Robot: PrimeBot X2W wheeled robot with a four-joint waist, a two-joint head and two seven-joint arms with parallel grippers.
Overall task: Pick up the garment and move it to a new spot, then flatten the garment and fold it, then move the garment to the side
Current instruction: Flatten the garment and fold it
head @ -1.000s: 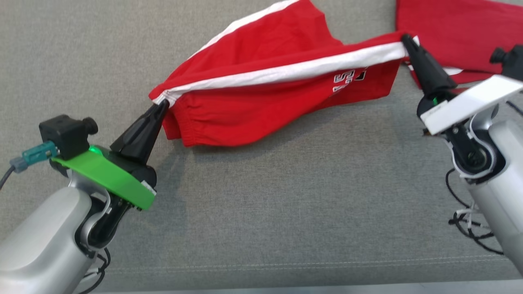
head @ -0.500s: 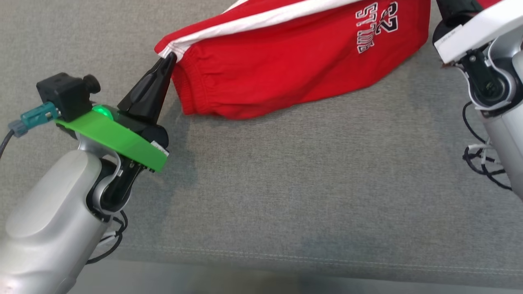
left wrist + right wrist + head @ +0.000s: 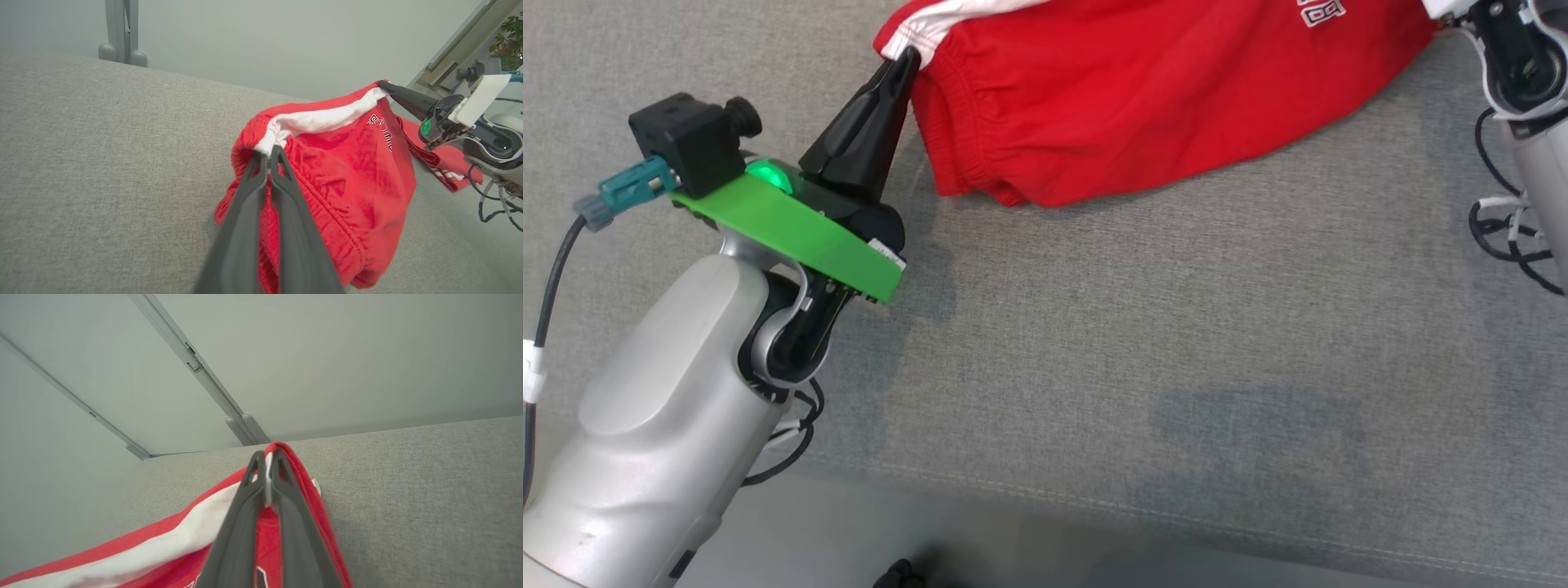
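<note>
The garment (image 3: 1160, 106) is a pair of red shorts with a white side stripe and white lettering. It hangs stretched between my two grippers above the grey cushion. My left gripper (image 3: 905, 59) is shut on the white-striped corner by the elastic waistband (image 3: 286, 126), fingertips pinched together (image 3: 269, 153). My right gripper (image 3: 267, 455) is shut on the opposite striped edge (image 3: 163, 547). The left wrist view shows it at the far end of the stripe (image 3: 384, 85). In the head view the right wrist (image 3: 1519, 65) sits at the top right corner.
The grey upholstered surface (image 3: 1176, 327) runs to a stitched front seam (image 3: 1094, 500), with pale floor below it. A second red garment (image 3: 445, 163) lies beyond the right arm. Loose black cables (image 3: 1511, 237) hang off the right forearm. A grey post (image 3: 122, 32) stands behind the cushion.
Both grippers have carried the garment toward the top of the head view, and the right fingers have passed its top edge. The camera has shifted a little too. Both grips are unchanged.
</note>
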